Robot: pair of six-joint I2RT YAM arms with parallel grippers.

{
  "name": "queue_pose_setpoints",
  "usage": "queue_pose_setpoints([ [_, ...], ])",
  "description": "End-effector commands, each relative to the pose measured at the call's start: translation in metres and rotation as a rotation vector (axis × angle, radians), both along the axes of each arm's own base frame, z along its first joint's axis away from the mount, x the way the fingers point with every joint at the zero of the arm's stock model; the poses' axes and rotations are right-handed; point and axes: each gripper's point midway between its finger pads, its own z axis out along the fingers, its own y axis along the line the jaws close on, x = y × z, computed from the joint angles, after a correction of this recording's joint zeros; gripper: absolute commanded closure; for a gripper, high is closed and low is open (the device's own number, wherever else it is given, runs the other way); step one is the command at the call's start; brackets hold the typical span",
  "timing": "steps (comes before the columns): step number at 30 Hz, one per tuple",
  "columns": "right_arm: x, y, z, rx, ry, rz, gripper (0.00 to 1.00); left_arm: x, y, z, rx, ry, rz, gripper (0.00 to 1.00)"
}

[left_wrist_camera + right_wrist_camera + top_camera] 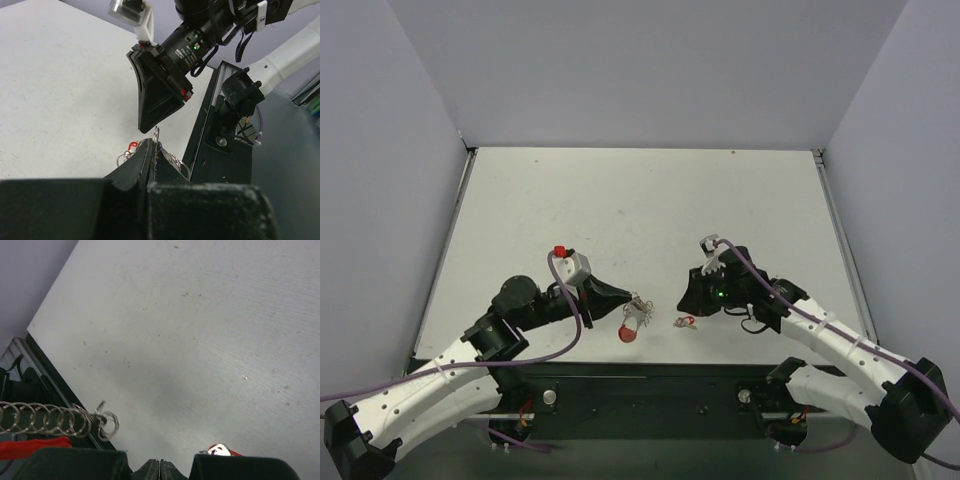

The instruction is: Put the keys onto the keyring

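The left claw (154, 150) is clamped shut on the keyring (631, 322). One thin wire ring stands up out of the seam between its closed tips, and more silver rings spill out on either side. Below the rings hangs the red curved clip, right at the near edge of the bench (640, 200). The key (685, 322), a tiny red tag with a pale centre, lies on the bench just to the right of the keyring, apart from it. The right claw (160, 469) is closed just above the key with its tips pressed together and nothing visible between them.
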Motion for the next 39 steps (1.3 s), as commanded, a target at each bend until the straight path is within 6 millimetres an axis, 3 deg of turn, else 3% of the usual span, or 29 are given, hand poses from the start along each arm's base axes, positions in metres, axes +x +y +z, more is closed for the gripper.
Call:
queue_pose_setpoints([
  [1, -0.003, -0.016, -0.030, -0.138, 0.043, -0.036, 0.85, 0.001, 0.002, 0.026, -0.061, -0.076, 0.010, 1.00],
  [2, -0.002, -0.020, -0.039, -0.177, 0.053, -0.049, 0.69, 0.003, 0.003, 0.025, -0.058, -0.074, 0.022, 1.00],
  [5, 0.000, -0.020, -0.048, -0.250, 0.050, -0.068, 0.51, 0.009, 0.007, 0.024, -0.051, -0.069, 0.065, 1.00],
  [11, 0.006, -0.012, -0.067, -0.420, 0.065, -0.078, 0.43, 0.012, 0.009, 0.019, -0.027, -0.050, 0.085, 1.00],
  [16, 0.015, -0.009, -0.070, -0.486, 0.015, -0.044, 0.36, 0.011, 0.012, 0.016, -0.019, -0.050, 0.093, 1.00],
  [20, 0.018, -0.013, -0.072, -0.496, -0.044, 0.007, 0.25, 0.010, 0.015, 0.015, -0.019, -0.054, 0.098, 1.00],
  [28, 0.018, 0.001, -0.084, -0.462, -0.065, 0.128, 0.28, 0.009, 0.014, 0.015, -0.023, -0.048, 0.090, 1.00],
  [32, 0.017, 0.005, -0.089, -0.454, -0.041, 0.146, 0.41, 0.007, 0.015, 0.016, -0.026, -0.049, 0.083, 1.00],
  [39, 0.008, 0.008, -0.105, -0.456, 0.017, 0.169, 0.49, 0.005, 0.017, 0.016, -0.034, -0.049, 0.088, 1.00],
])
